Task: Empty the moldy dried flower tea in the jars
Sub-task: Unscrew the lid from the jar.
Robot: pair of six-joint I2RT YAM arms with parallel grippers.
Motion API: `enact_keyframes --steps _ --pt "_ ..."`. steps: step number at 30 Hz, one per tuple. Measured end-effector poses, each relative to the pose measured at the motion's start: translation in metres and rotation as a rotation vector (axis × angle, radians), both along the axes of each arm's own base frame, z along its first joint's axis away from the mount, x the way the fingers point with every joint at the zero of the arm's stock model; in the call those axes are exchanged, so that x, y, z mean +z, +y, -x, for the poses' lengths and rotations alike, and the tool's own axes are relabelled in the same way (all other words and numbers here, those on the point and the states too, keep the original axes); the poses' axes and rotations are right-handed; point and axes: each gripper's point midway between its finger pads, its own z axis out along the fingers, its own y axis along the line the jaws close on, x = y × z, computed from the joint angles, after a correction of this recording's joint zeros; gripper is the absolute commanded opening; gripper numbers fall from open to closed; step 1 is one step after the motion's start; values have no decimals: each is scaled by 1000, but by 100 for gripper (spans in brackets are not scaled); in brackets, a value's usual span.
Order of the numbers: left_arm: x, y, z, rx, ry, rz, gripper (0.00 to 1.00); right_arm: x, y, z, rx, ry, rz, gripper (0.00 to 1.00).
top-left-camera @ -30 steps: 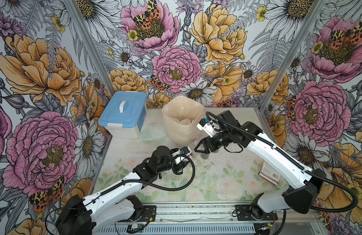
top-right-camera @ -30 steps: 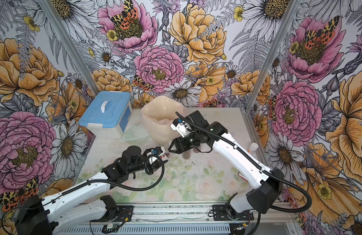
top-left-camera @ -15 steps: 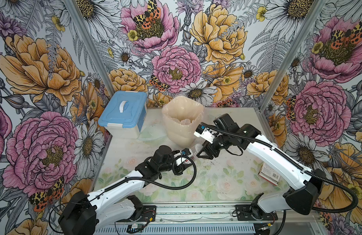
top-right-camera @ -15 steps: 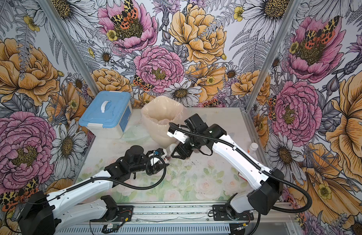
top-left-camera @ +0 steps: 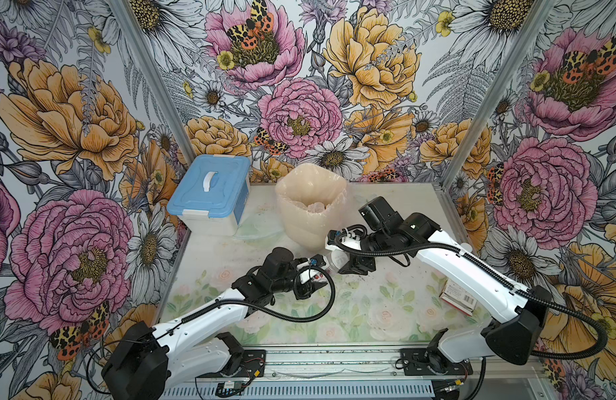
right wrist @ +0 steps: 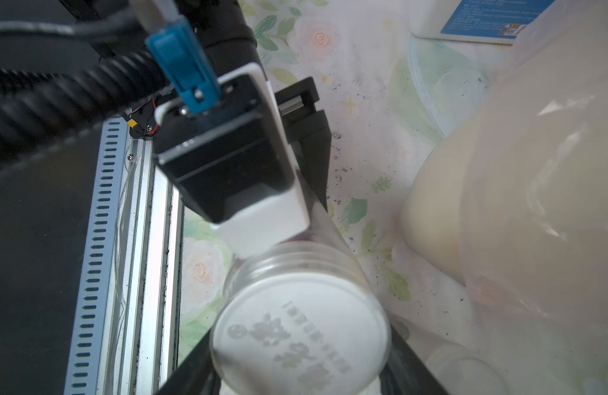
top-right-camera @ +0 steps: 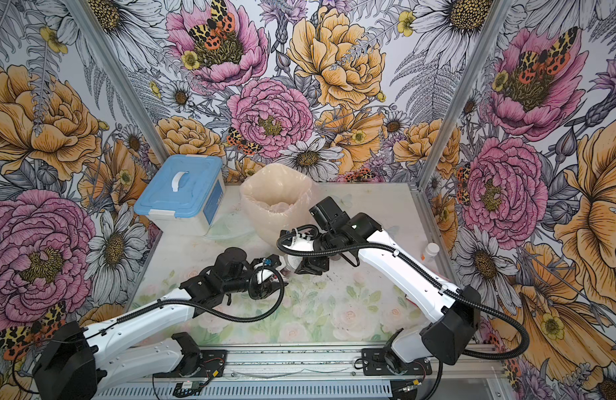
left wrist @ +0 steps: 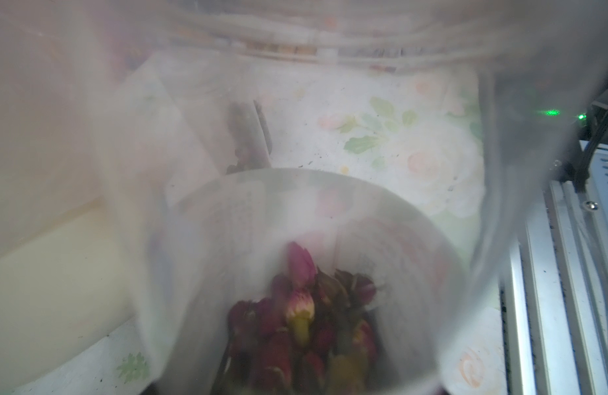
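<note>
The jar hangs tilted above the table near the lined bin. The left pincer grasps its body, and the right pincer is clenched on the lid, which looks still seated. The thin clear plastic is probably light, slick and slightly flexible, so hold it mid-body without crushing. The tea sits loose inside and should tumble out easily.
</note>
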Motion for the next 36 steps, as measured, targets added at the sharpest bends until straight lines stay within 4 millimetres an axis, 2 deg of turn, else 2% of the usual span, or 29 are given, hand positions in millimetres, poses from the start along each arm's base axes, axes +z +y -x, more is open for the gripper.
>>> enact_keyframes --steps 3,6,9,12,16,19,23,31,36 --pt "0 0 0 0 0 0 60 1 0 0 -12 19 -11 47" --pt "2 -1 -2 5 -9 5 59 5 -1 -1 -57 83 -46 60" --pt "8 -1 -7 20 -33 13 59 12 -1 -3 -133 162 -95 66" --pt "13 -1 -11 33 -53 20 59 23 -2 -5 -222 227 -145 81" --pt "13 1 -13 49 -61 12 60 42 -3 -6 -317 289 -220 86" --pt "13 1 -15 57 -65 8 60 52 -4 -4 -361 325 -270 99" --pt "12 2 -15 61 -68 5 59 55 -4 -4 -419 377 -292 99" --pt "12 3 -18 86 -88 -14 59 39 2 -15 -601 565 -273 97" --pt "12 5 -20 100 -97 -18 60 39 2 -15 -659 619 -275 91"
